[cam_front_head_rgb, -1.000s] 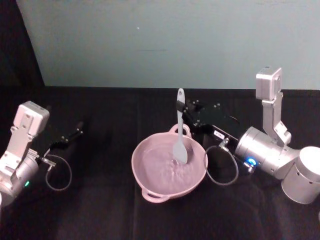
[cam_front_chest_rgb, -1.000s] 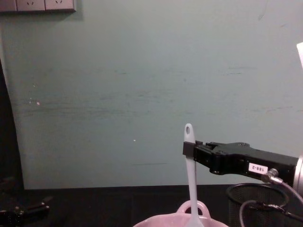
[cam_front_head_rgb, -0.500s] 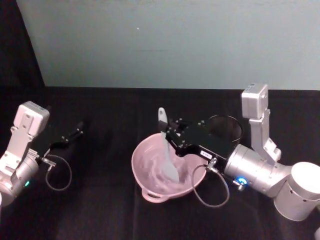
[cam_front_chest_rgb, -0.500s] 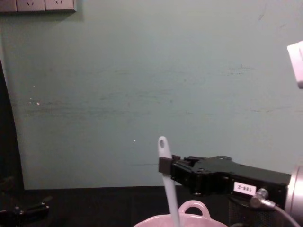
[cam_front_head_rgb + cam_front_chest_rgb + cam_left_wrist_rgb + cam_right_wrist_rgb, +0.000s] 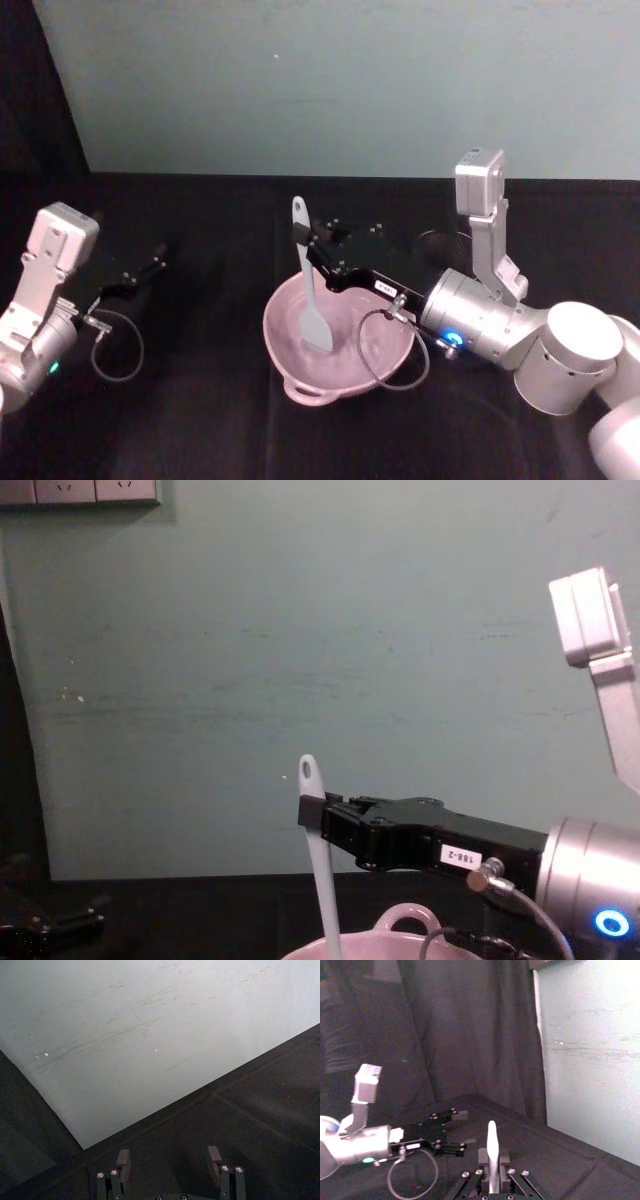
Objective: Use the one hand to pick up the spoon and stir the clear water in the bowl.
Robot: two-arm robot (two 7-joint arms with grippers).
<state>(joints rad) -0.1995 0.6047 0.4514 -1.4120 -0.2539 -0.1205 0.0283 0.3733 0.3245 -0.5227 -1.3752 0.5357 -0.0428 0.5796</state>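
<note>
right gripper (image 5: 304, 244), spoon (image 5: 316, 326) fill space over bowl (image 5: 268, 330); black table (image 5: 205, 400) between bowl and left gripper (image 5: 152, 264) free.

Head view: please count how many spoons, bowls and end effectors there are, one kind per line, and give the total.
spoon: 1
bowl: 1
end effectors: 2 (right end effector shut on the spoon, left end effector open, parked at the left)
Total: 4
</note>
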